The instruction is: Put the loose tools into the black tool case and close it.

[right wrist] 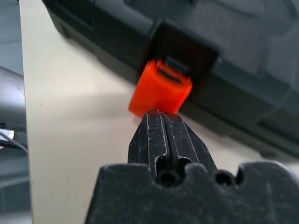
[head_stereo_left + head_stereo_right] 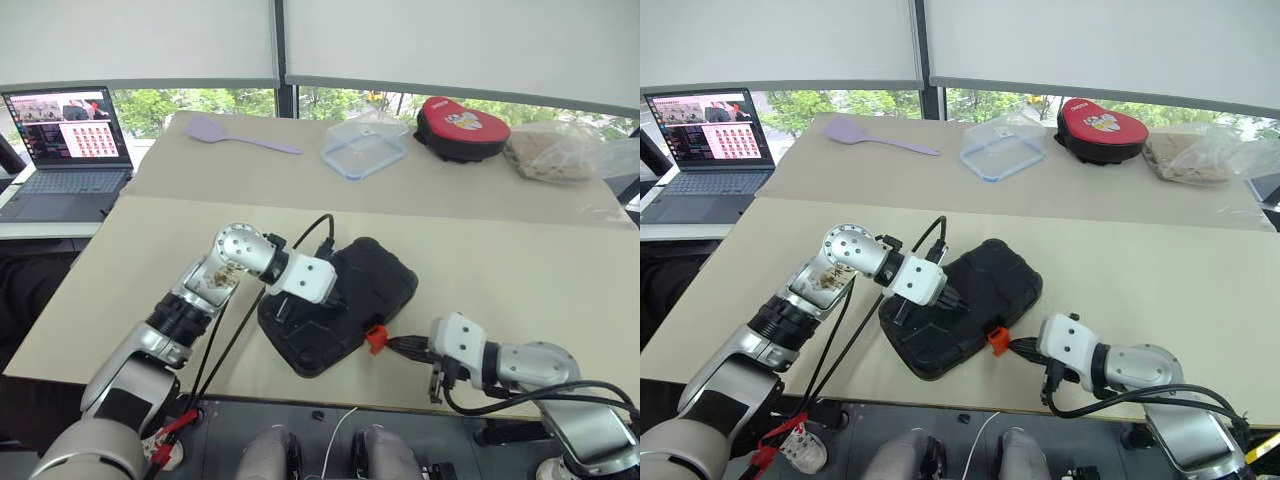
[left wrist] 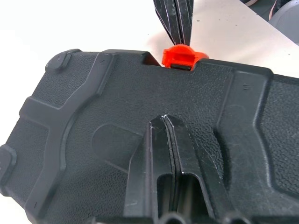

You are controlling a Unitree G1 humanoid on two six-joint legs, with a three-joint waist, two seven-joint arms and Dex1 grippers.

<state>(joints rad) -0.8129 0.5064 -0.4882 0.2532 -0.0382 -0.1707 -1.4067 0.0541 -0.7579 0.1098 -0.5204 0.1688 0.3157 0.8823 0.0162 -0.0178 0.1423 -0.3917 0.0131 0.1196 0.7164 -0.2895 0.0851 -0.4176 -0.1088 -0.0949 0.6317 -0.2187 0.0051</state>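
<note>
Black tool case [image 2: 340, 305] lies shut near front edge of beige table [image 2: 520, 260]; left gripper [image 3: 164, 122] fingers together on lid, right gripper [image 1: 161, 116] pinched shut at orange latch [image 1: 160, 88]. Behind: laptop [image 2: 65, 150], red-and-black pouch [image 2: 460, 128], clear container [image 2: 364, 146], window blinds [image 2: 400, 40].

The beige rectangular tabletop [image 2: 520, 270] carries the closed black plastic tool case [image 2: 345, 300] at lower centre. The farther beige table [image 2: 250, 175], across the upper frame, carries a lilac plastic spatula [image 2: 235, 135], a clear plastic container [image 2: 363, 148], a red-and-black rounded pouch [image 2: 460, 128] and a crumpled clear plastic bag [image 2: 560, 150].
</note>
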